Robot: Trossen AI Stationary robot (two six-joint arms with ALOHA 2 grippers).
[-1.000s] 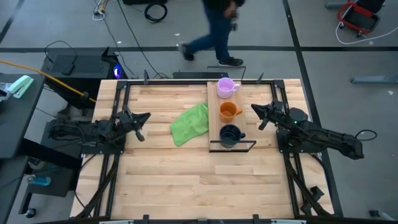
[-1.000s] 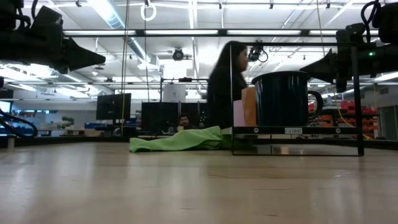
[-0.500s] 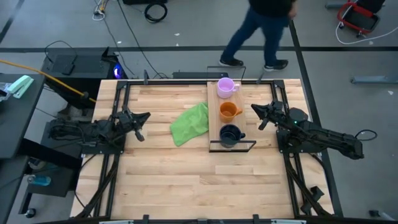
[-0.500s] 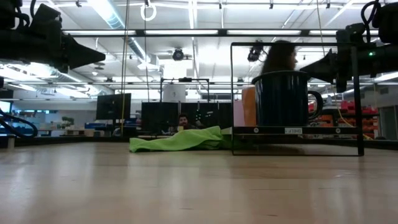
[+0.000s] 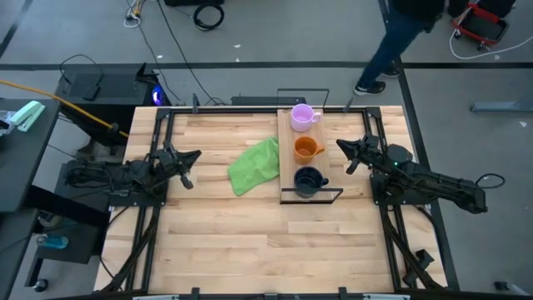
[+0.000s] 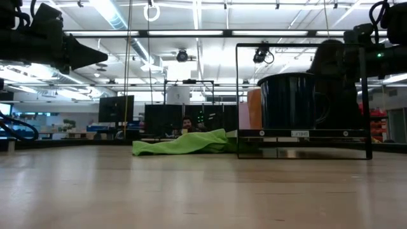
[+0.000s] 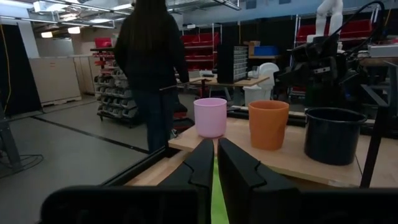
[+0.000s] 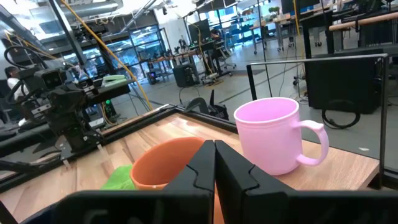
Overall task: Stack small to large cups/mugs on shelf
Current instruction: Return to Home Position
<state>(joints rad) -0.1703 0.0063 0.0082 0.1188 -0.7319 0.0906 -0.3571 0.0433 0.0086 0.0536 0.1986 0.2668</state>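
Three mugs stand in a row on the wooden shelf point(image 5: 286, 158): the pale purple mug point(image 5: 302, 116) at the far end, the orange mug point(image 5: 306, 148) in the middle, the dark navy mug point(image 5: 307, 179) at the near end. My left gripper point(image 5: 196, 156) hovers at the table's left, shut and empty. My right gripper point(image 5: 340, 144) hovers just right of the shelf beside the orange mug, shut and empty. The left wrist view shows all three mugs: purple point(image 7: 210, 117), orange point(image 7: 268, 124), navy point(image 7: 335, 134). The right wrist view shows the purple mug point(image 8: 273, 142) and the orange mug point(image 8: 168, 163).
A green cloth point(image 5: 256, 164) lies crumpled on the tabletop just left of the shelf. The shelf's black wire frame point(image 6: 304, 46) rises at its ends. A person point(image 5: 400, 37) walks on the floor beyond the table's far edge.
Both arms have kept still. The person behind the table has walked from the middle toward the right.
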